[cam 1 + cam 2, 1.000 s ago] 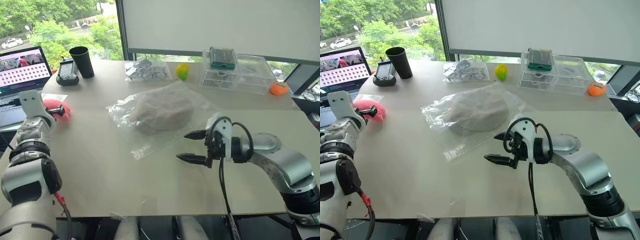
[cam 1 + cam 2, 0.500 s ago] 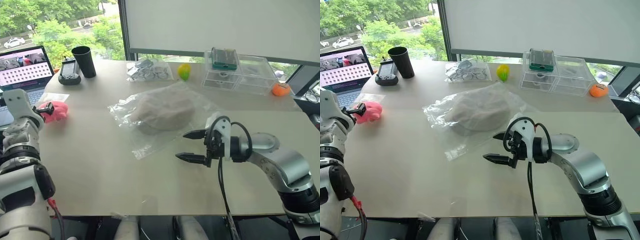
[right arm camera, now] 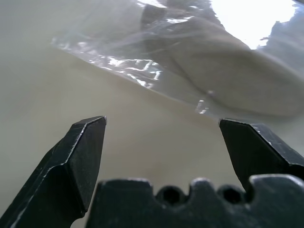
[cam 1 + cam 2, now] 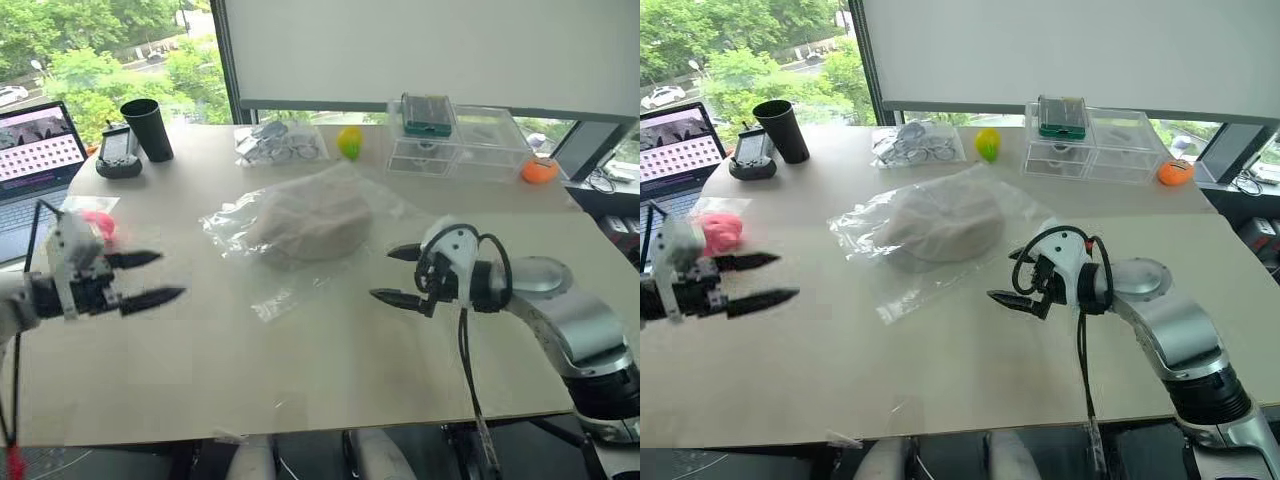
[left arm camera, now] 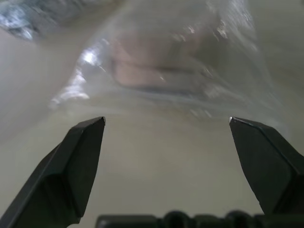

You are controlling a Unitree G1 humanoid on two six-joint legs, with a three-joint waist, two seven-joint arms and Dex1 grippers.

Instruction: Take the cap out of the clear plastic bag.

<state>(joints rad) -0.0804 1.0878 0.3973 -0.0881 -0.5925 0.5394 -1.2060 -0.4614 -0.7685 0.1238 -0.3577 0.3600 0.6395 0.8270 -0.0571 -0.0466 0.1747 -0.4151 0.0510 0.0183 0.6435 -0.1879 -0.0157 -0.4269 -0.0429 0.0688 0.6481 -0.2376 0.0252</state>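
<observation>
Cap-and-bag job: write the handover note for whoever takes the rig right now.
Left hand: open, empty, above the table's left side, pointed toward the bag.
Right hand: open, empty, just right of the bag's near edge, not touching it.
Clear plastic bag: flat at mid-table, the cap fully inside it.
Done: nothing yet; bag ungripped.
Left: hold the bag, find its opening, pull the cap out.
</observation>
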